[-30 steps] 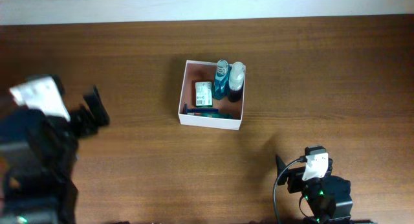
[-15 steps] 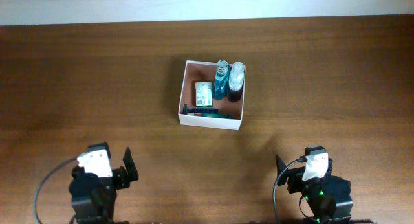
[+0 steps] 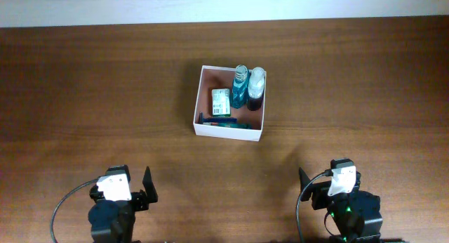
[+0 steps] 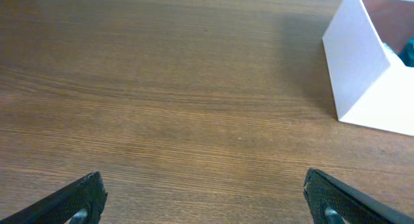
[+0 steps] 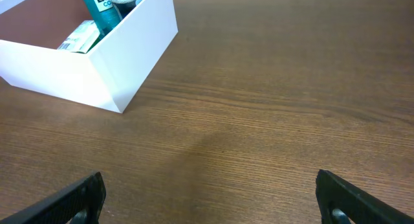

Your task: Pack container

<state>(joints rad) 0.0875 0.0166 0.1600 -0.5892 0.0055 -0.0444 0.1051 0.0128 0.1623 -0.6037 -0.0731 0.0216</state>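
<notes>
The container [image 3: 228,130] is a square white box with a pinkish-brown inside, at the table's middle. In it stand a blue bottle [image 3: 240,88] and a dark bottle with a white cap [image 3: 256,88]. A green-white carton [image 3: 221,101] and a thin dark blue item [image 3: 223,120] lie beside them. My left gripper [image 3: 121,181] is open and empty at the front left, far from the box. My right gripper [image 3: 330,176] is open and empty at the front right. The left wrist view shows open jaws [image 4: 204,185] and the box's wall [image 4: 362,75]. The right wrist view shows open jaws [image 5: 210,185] and the box [image 5: 84,68].
The brown wooden table [image 3: 105,95] runs to a pale wall edge at the back [image 3: 224,4]. Cables loop beside both arm bases at the front edge.
The left arm dropped from high at the far left, close to the camera, down to the front left of the table. The right arm and the box's contents have not moved.
</notes>
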